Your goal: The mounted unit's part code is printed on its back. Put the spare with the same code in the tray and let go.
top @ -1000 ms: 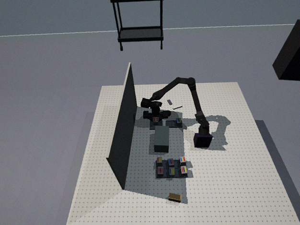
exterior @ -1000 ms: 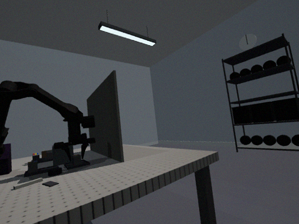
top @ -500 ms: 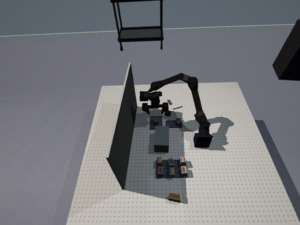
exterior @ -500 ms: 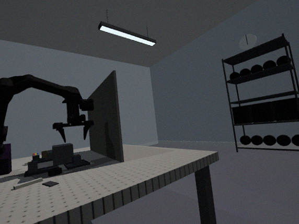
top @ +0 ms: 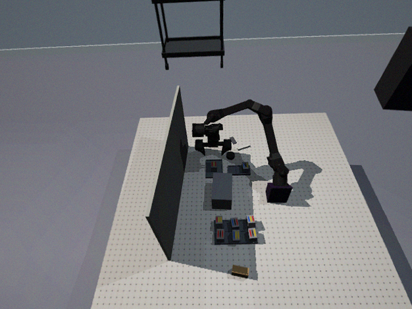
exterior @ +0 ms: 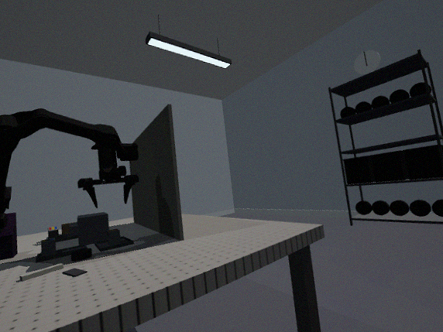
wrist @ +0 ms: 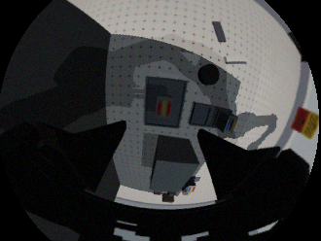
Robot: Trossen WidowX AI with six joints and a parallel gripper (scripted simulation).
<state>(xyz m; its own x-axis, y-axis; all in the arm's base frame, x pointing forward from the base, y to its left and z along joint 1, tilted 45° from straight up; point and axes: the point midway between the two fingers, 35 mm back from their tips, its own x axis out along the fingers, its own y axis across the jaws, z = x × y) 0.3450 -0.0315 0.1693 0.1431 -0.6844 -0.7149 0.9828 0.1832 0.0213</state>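
Spare block [top: 213, 164] [wrist: 163, 108], boxy, striped red-yellow-red on its upper face, sits in the shallow rectangular tray [top: 208, 172] [wrist: 152, 97], near one end, inside the rim. Tray is dark grey, matte, flat-floored. Fingers [top: 201, 149] [exterior: 91, 196] are spread nearly full, nothing between them; black, tapered to points, above the tray and clear of the spare. Next to the tray: dark base [top: 233, 169] [wrist: 198, 113] with an upright block [top: 246, 165] [wrist: 226, 120], blue and yellow stripes showing. Plain grey cuboid [top: 221, 189] [exterior: 92, 227] [wrist: 175, 167] stands just beyond the tray, smooth faces. Past it, a dark rack [top: 230, 242] carries six striped blocks in two rows. Tall thin panel [top: 168, 172] [exterior: 158, 173] stands upright alongside, dark flat face, pale edge. Table [top: 300, 259] [exterior: 224, 247] [wrist: 141, 15] is off-white, dotted with a regular grid of small holes. Can't read the mounted unit's back code from these views.
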